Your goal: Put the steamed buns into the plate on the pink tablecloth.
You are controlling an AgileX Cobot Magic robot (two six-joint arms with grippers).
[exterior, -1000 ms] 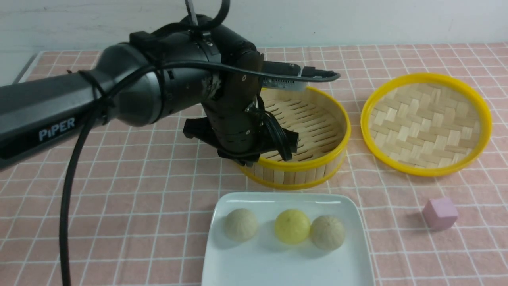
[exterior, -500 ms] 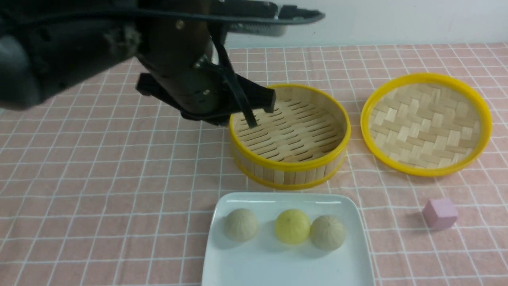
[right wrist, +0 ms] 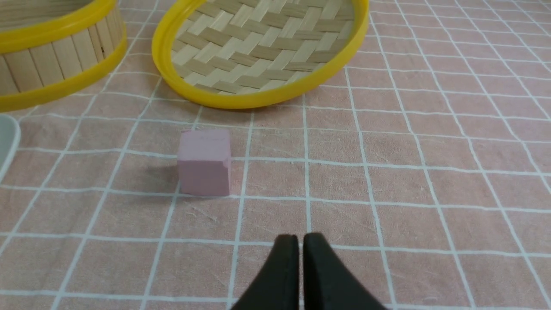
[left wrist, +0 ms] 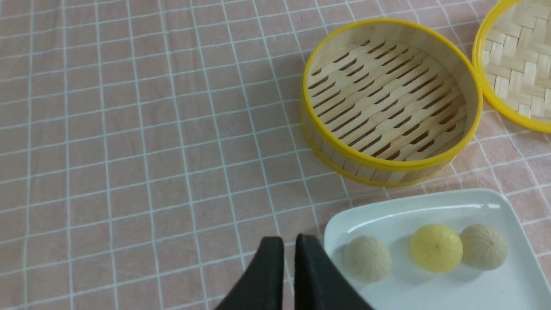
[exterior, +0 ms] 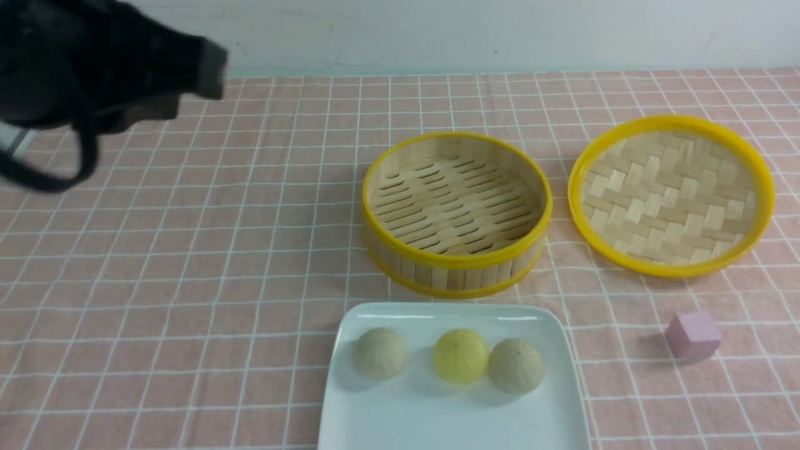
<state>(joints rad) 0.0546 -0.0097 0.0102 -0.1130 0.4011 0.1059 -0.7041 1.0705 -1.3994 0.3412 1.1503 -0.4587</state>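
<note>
Three steamed buns lie in a row on the white plate (exterior: 437, 419) near the front edge of the pink tablecloth (exterior: 219, 250): a beige one (exterior: 380, 353), a yellow one (exterior: 460, 356) and another beige one (exterior: 516, 365). In the left wrist view my left gripper (left wrist: 289, 243) hangs above the cloth beside the plate's (left wrist: 430, 206) corner, shut and holding nothing, apart from the nearest bun (left wrist: 367, 258). My left arm (exterior: 94, 69) is a dark blur at the far left. My right gripper (right wrist: 300, 241) is shut over bare cloth, with nothing in it.
An empty bamboo steamer (exterior: 456, 262) stands behind the plate. Its woven lid (exterior: 672, 194) lies upside down to the right. A pink cube (exterior: 692, 335) sits right of the plate, in front of my right gripper in the right wrist view (right wrist: 204, 162).
My left arm has risen from over the steamer and pulled back to the far left. The three buns and the plate have not moved.
</note>
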